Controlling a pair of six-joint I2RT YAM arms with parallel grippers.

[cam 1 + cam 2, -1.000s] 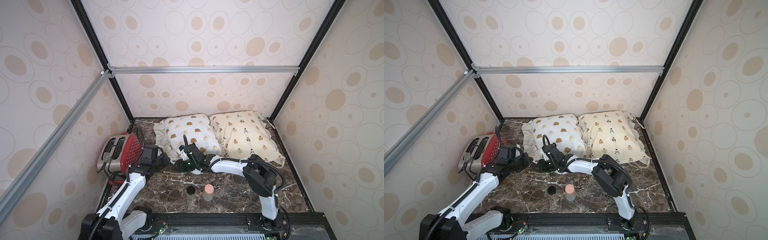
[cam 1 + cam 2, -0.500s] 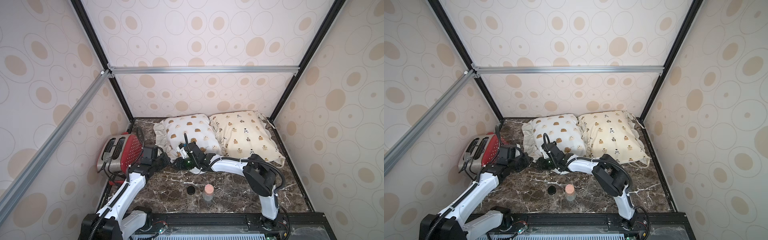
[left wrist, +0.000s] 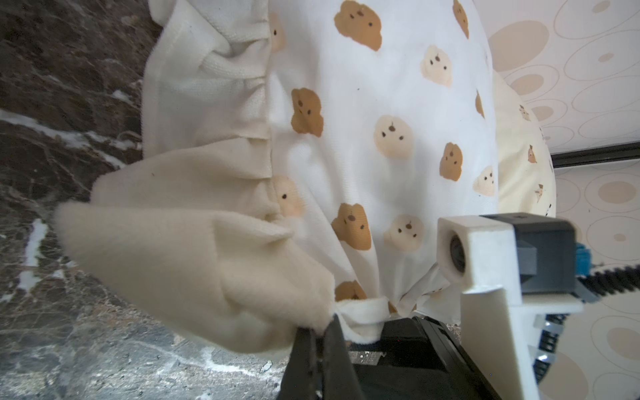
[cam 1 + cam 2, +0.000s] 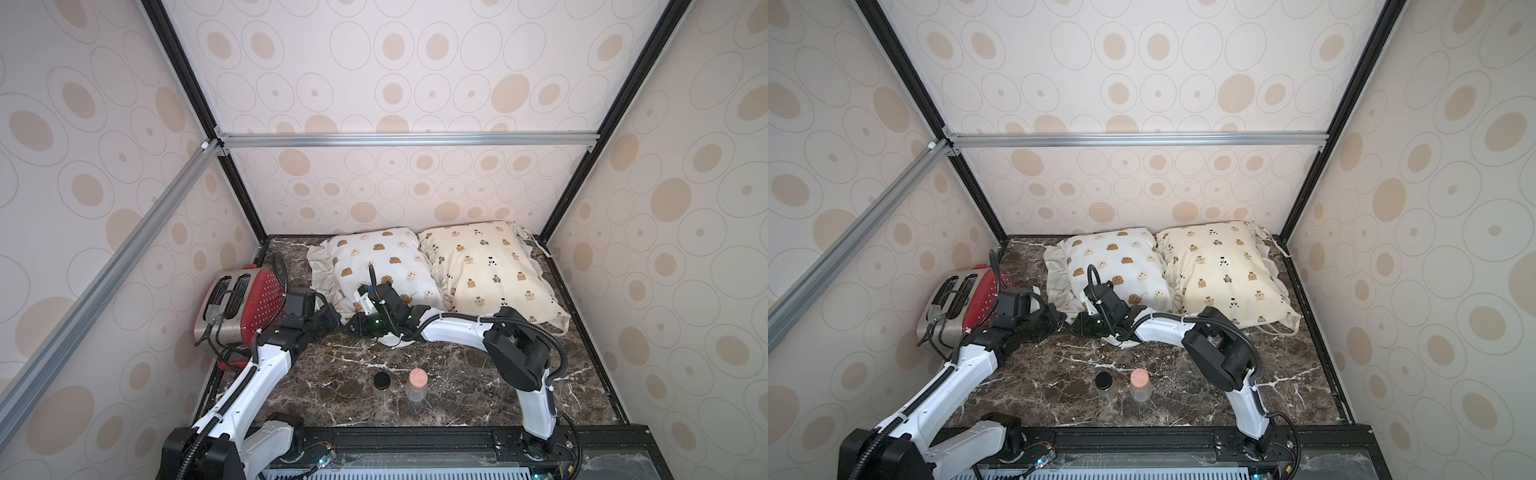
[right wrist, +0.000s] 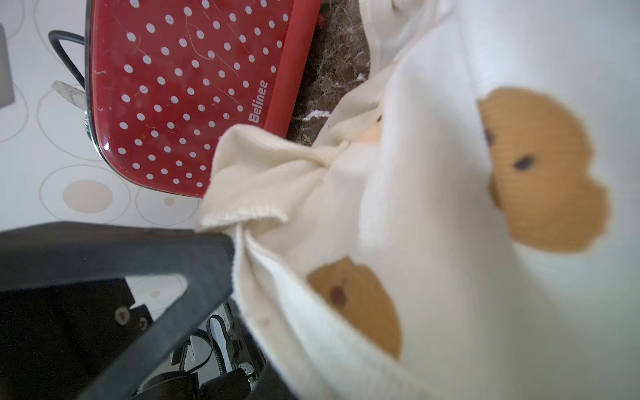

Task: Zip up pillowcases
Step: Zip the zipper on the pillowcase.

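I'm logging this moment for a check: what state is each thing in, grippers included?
White pillowcase, lying flat, near corner ruffle pinched; zipper not visible.
Cream pillowcase, lying flat, untouched.
Left gripper, shut on that ruffle.
Right gripper, at the same corner; open or shut unclear.
Black-lidded jar, upright, capped.
Pink-topped jar, upright, closed.
Toaster, no bread showing.

Lab robot cell, not a real home. Boxed in by aluminium frame bar point(image 4: 407, 139) and black post point(image 4: 571, 189), wall panels point(image 4: 415, 62) papered with beige ovals, marble-look tabletop point(image 4: 478, 386). Left arm point(image 4: 266, 365) and right arm point(image 4: 457, 331) mounted on a front rail point(image 4: 415, 439), exposed wiring point(image 4: 318, 448) just below it. Staged household props: red dotted toaster point(image 4: 237, 307), white pillowcase point(image 4: 382, 262), cream pillowcase point(image 4: 486, 262), black-lidded jar point(image 4: 382, 385), pink-topped jar point(image 4: 417, 386).
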